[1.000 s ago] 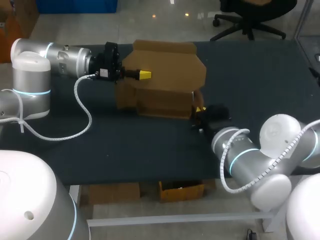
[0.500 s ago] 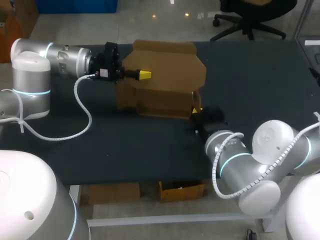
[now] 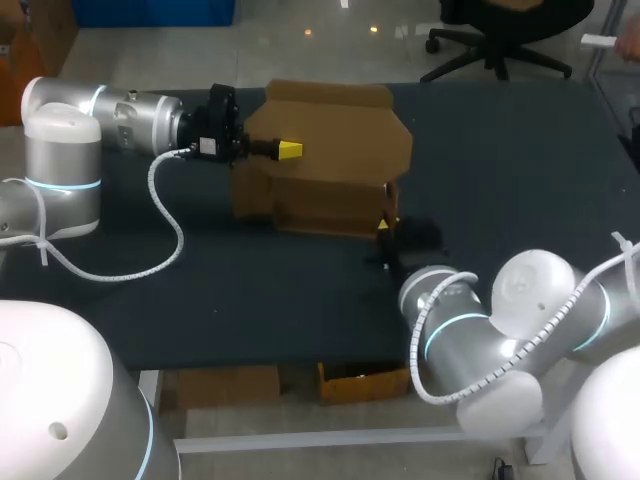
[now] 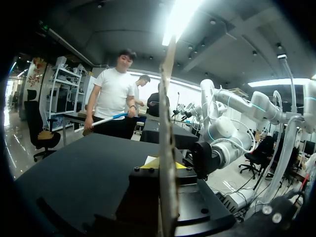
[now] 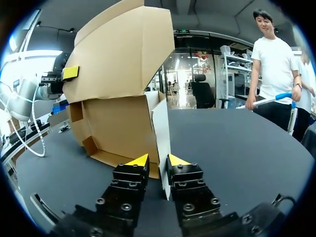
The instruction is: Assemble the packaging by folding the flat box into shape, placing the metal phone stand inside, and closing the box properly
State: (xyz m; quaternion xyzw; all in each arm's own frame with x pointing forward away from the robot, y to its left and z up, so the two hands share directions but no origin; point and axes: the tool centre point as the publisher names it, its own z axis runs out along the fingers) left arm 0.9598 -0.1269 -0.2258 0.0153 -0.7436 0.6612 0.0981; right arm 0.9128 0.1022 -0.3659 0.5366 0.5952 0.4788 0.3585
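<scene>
A: Near the far edge of the desk (image 3: 500, 180), the left gripper (image 3: 289, 149) pinches the raised lid (image 3: 340, 125) of the box (image 3: 325, 205).

B: The right gripper (image 5: 158, 160) straddles the side flap (image 5: 162, 131); whether it is clamped, I cannot tell. Fold slowly, with the lid steady.

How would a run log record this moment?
left gripper: holds lid raised | right gripper: open astride side flap | box: unclosed
</scene>
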